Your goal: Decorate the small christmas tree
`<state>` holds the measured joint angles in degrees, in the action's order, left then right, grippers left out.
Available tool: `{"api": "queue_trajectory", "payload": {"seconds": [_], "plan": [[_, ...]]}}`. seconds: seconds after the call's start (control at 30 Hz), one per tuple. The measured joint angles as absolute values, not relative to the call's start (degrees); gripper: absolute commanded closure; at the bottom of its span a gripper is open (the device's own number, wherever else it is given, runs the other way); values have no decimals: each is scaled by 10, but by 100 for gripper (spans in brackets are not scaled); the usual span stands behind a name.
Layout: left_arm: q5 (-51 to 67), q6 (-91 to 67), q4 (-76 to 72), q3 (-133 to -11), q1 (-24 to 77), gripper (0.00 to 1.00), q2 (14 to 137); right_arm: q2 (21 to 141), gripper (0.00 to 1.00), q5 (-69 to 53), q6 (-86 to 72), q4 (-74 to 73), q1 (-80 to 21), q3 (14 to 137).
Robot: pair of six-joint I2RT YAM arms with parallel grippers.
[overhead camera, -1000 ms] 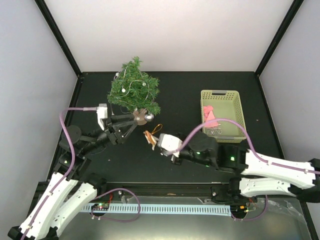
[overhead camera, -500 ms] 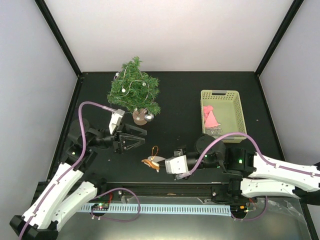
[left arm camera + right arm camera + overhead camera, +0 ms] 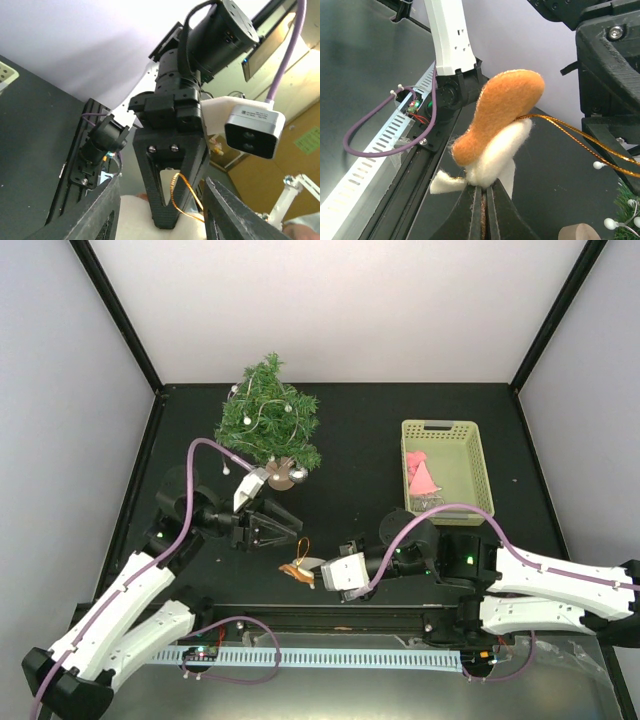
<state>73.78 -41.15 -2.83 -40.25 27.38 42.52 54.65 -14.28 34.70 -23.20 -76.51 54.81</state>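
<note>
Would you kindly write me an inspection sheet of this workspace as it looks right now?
Surface: black table, matte.
Job's things: tree upright at rear left, with silver balls on it; orange and white felt ornament with a gold loop; green basket at right holding a pink item.
Clutter: only a tiny pink speck right of the basket.
End effectors: right end effector pinches the ornament's white part; left end effector open, fingers either side of the loop.
Cables: purple cables run along both arms.
Surroundings: white walls, black corner posts.
</note>
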Motion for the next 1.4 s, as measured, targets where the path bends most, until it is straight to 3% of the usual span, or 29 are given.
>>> {"api": "queue_trajectory", "payload": {"seconds": [0.53, 0.97, 1.4], "plan": [[772, -404, -23, -404, 293, 97, 432, 557, 97, -142, 346, -232, -765, 548], [737, -357, 16, -433, 293, 98, 426, 557, 99, -101, 325, -209, -759, 542], [447, -250, 103, -449, 288, 98, 406, 602, 99, -174, 221, -154, -617, 538]]}}
